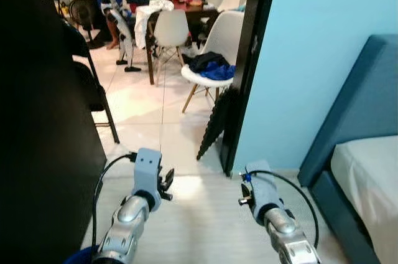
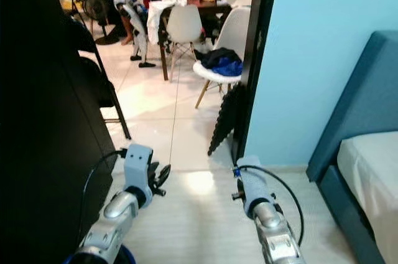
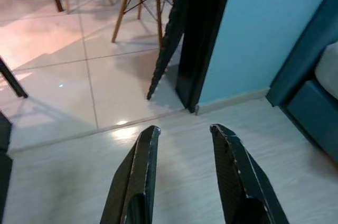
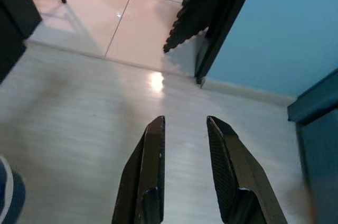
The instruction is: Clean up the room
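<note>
I stand in a doorway with both arms held low over pale wood floor. My left gripper (image 3: 185, 129) is open, with bare floor between its black fingers. My right gripper (image 4: 185, 120) is open too and holds nothing. In the head views the left gripper (image 1: 166, 184) and the right gripper (image 1: 244, 190) point toward the doorway. Beyond it, dark and blue clothes (image 1: 210, 65) lie on a white chair (image 1: 224, 33). A dining table (image 1: 186, 7) behind carries a pink item and other clutter, and a white cloth (image 1: 147, 16) hangs at its near corner.
A black ridged mat (image 1: 214, 124) leans on the black door frame (image 1: 249, 71). A dark cabinet (image 1: 37, 121) walls off my left. A teal bed frame (image 1: 354, 121) with a white mattress stands at right. A black folding chair (image 1: 93, 89) is past the cabinet.
</note>
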You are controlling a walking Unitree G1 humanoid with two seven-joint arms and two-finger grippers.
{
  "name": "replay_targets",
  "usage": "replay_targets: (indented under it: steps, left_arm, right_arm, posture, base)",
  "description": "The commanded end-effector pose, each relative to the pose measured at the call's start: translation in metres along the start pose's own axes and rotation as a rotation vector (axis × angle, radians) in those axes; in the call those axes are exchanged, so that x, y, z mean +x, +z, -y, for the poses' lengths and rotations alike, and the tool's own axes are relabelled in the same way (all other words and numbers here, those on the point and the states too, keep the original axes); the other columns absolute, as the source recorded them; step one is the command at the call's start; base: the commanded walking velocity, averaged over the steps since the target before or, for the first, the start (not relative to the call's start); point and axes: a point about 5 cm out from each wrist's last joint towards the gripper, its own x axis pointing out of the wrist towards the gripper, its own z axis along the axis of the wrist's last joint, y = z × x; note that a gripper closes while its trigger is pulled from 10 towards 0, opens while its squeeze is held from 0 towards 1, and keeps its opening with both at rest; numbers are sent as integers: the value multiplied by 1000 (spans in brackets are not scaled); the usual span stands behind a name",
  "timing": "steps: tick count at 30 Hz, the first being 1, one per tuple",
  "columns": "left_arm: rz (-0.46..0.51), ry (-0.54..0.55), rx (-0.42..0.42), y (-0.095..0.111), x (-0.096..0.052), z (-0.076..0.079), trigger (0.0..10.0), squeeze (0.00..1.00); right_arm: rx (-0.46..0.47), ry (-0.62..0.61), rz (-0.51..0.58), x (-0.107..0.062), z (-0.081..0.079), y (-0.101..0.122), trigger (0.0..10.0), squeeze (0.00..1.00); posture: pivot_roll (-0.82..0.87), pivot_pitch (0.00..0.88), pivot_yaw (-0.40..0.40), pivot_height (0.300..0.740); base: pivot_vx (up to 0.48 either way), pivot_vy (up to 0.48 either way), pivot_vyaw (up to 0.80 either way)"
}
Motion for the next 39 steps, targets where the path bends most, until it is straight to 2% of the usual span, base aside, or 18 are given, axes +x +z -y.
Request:
replay_targets:
  steps: [1,39]
  left_arm:
    - [1,0,-13,0,0,1,10000,0]
    - [-5,-6,-9,1,3,-2,10000,0]
  right_arm:
    - [-12,-9,1,-1,4,0,10000,0]
    - [-8,-14,-3,0,4,-1,10000,0]
  posture:
    - [-34,0,-22,740]
    - [-31,0,-15,740]
  base:
    - [0,-341,0]
    - [0,-326,0]
